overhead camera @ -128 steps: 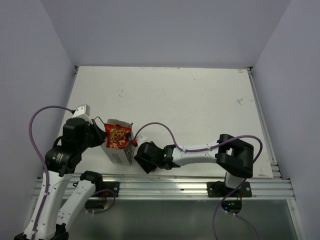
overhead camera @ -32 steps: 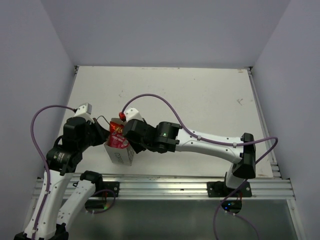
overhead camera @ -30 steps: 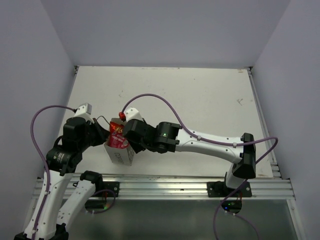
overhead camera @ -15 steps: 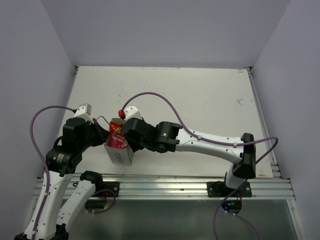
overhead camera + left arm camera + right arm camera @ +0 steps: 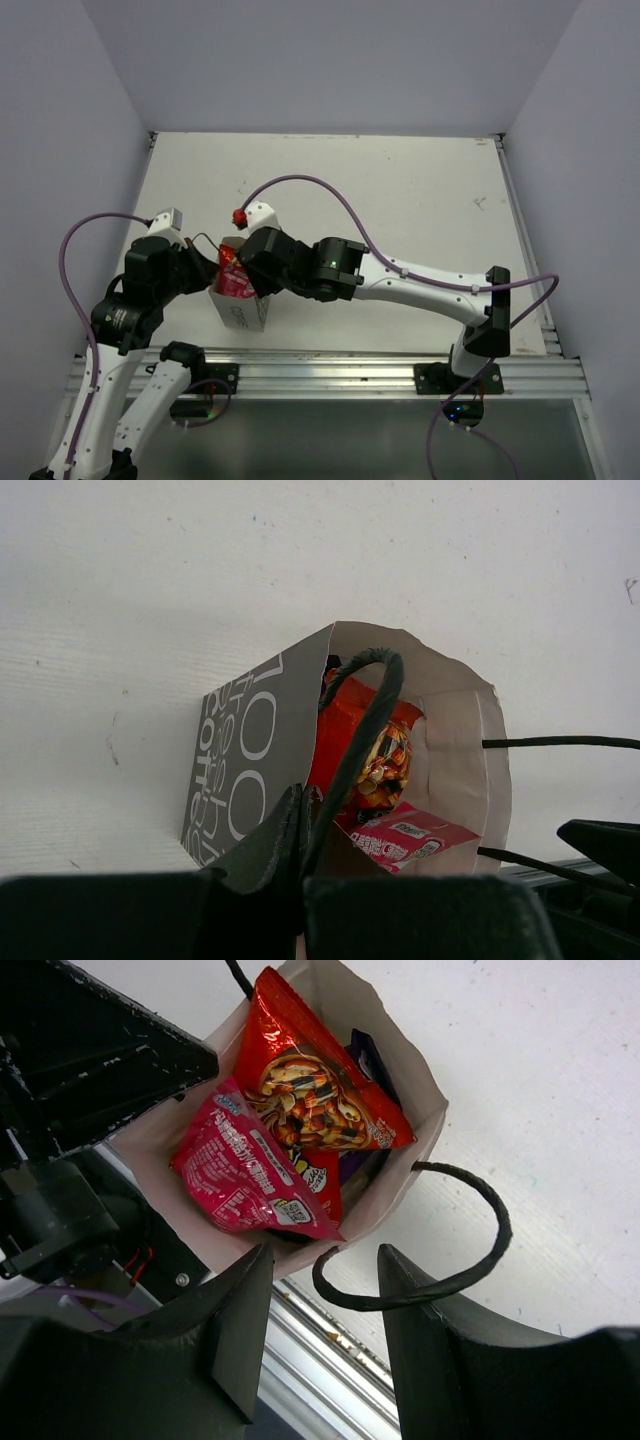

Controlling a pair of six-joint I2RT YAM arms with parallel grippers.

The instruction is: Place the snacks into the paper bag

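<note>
Right gripper (image 5: 322, 1260) hangs released above the paper bag (image 5: 405, 1165); best lift straight up, missing the cord handle (image 5: 490, 1240), with left gripper (image 5: 295, 805) clenched on the bag.

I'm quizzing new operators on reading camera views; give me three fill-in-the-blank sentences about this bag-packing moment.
1. The red chip bag sits ____ the paper bag.
2. The left gripper is shut on the bag's dark cord ____.
3. The right gripper holds its jaws ____ above the bag.
Missing words: inside; handle; open.
</note>
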